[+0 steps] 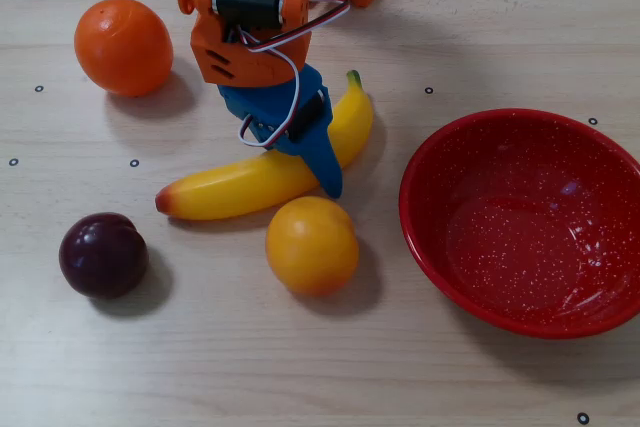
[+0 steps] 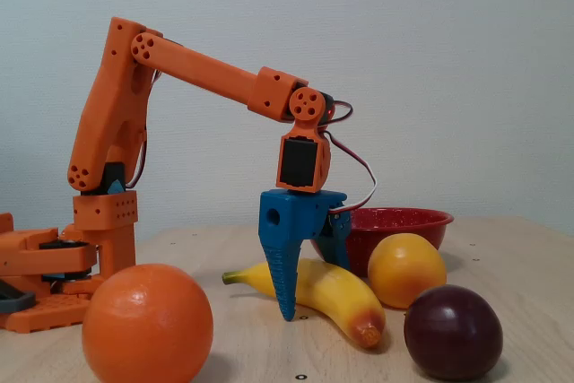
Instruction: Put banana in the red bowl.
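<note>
The banana [image 1: 240, 187] lies on the table, its green stem pointing up-right and its orange-red end at the left in the overhead view. In the fixed view it [image 2: 345, 298] lies between the orange and the yellow fruit. My blue gripper [image 1: 318, 165] is down over its middle, jaws apart, one finger [image 2: 285, 275] on the near side with its tip at the table and the other behind the banana. The gripper [image 2: 314, 289] straddles the banana, which rests on the table. The red bowl [image 1: 440, 237] stands empty at the right, also seen in the fixed view [image 2: 404, 219] behind the gripper.
A round yellow-orange fruit [image 1: 312, 244] sits just below the banana, close to the far finger. An orange [image 1: 123, 45] is at the upper left and a dark plum [image 1: 103, 254] at the lower left. The arm's orange base [image 2: 54, 266] stands at the left in the fixed view.
</note>
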Tool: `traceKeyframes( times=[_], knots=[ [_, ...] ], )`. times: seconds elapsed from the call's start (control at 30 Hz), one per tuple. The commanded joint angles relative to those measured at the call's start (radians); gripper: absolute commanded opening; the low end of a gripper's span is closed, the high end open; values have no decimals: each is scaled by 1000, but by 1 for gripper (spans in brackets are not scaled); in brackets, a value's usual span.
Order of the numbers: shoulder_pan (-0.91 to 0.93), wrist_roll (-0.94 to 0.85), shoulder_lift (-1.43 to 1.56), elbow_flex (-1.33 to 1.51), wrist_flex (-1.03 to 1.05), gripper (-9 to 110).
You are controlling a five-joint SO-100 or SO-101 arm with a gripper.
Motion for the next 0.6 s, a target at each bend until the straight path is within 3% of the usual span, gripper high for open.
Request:
traceKeyframes(
  times=[0.0,0.27,0.4,0.5,0.57],
  knots=[
    [-12,25,12,-21,-48,33],
    [-9,8,17,-20,-54,25],
    [-9,5,15,-25,-52,15],
    [-9,5,14,-23,-48,0],
    [-8,8,14,-25,-38,0]
  ],
)
